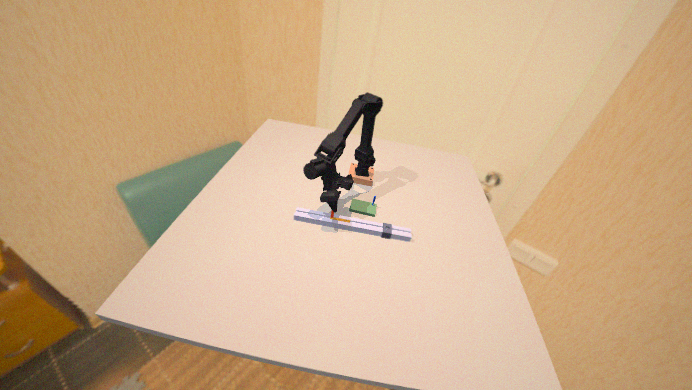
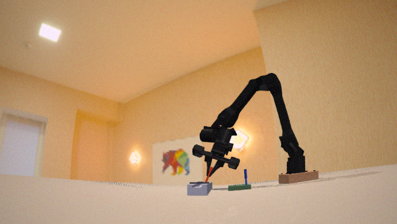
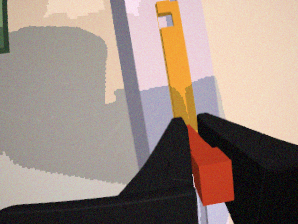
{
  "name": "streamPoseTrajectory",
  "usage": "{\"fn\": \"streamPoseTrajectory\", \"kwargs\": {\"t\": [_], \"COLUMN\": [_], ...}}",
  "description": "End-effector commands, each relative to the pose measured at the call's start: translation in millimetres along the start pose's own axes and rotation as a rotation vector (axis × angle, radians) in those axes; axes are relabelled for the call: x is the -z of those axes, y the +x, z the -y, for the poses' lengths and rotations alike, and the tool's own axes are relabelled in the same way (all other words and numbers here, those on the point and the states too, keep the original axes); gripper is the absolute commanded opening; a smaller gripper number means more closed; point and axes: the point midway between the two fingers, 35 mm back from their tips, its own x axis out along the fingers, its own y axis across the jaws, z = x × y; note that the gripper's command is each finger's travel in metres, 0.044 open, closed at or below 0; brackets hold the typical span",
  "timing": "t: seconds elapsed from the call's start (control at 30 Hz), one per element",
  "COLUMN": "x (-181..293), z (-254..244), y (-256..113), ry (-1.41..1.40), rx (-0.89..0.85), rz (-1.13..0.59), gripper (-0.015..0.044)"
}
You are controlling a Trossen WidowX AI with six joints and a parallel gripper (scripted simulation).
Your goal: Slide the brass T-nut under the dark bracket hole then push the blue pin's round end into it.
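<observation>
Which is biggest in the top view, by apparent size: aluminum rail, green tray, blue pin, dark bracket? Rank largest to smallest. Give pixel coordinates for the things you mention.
1. Aluminum rail (image 1: 312, 217)
2. Green tray (image 1: 361, 207) (image 2: 236, 188)
3. Dark bracket (image 1: 386, 230)
4. Blue pin (image 1: 374, 201) (image 2: 245, 176)

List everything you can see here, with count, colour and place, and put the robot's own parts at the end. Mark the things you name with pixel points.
rail: one, pale silver, lying on the table
bracket: one, dark, across the rail (image 1: 306, 216) near one end (image 1: 386, 230)
nut: one, brass yellow, at the rail's slot, short of the bracket (image 1: 342, 220) (image 3: 177, 65)
handle: one, orange-red, tilted, rising from the nut (image 2: 209, 176) (image 3: 216, 181)
tray: one, green, on the table beside the rail (image 1: 361, 209) (image 2: 235, 188)
pin: one, blue, upright in the tray (image 1: 374, 200) (image 2: 245, 176)
table: one, off-white, under it all (image 1: 310, 300)
chair: one, green, beyond the table's edge (image 1: 175, 190)
picture: one, white with a many-coloured bear, on the wall (image 2: 196, 161)
arm: one, black, on a brown block (image 1: 350, 117) (image 2: 244, 97)
hand: one, black, shut on the handle (image 1: 333, 210) (image 2: 209, 174) (image 3: 192, 122)
</observation>
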Motion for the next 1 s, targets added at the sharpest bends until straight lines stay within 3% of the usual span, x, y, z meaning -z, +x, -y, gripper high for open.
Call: {"fn": "streamPoseTrajectory", "kwargs": {"t": [0.0, 0.97], "x": [0.7, 0.8], "z": [2.6, 5.7], "y": [-0.9, -0.7], "ry": [0.003, 0.02], "rx": [-0.006, -0.059], "rz": [-0.004, -0.002], "gripper": [-0.015, -0.015]}}
